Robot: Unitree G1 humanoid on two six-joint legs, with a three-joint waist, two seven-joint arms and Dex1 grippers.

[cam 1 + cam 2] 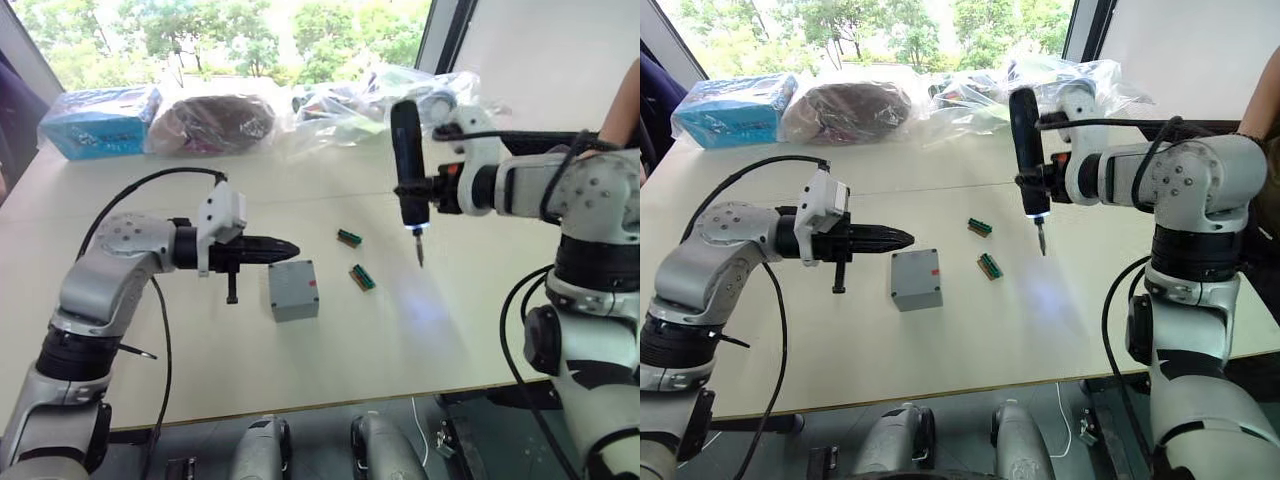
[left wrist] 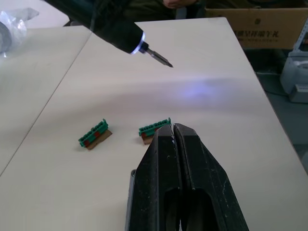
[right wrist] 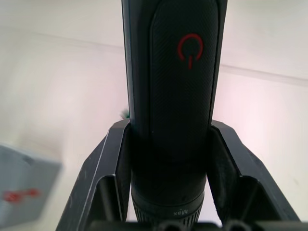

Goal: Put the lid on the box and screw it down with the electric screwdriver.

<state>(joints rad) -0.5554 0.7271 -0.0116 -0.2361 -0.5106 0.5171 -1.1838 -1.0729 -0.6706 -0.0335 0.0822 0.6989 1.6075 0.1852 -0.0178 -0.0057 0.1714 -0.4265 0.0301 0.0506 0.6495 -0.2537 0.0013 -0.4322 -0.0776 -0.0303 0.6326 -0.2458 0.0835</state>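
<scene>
At the centre of the desk [image 1: 200, 360] the box [image 1: 294, 290] is seen with the lid on it. Just above its left edge, the left claw [image 1: 285, 249] is pressed together. Right of centre, the electric screwdriver [image 1: 408, 170] is pinched upright by the right claw [image 1: 418, 188], over open desk.

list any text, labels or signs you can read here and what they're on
"Max": at the base of the electric screwdriver, right wrist view.
Red power symbol: on the screwdriver's body.
Cardboard carton: printing too small to read.
Blue packet: print unreadable.
Grey box: red mark, unreadable.
</scene>
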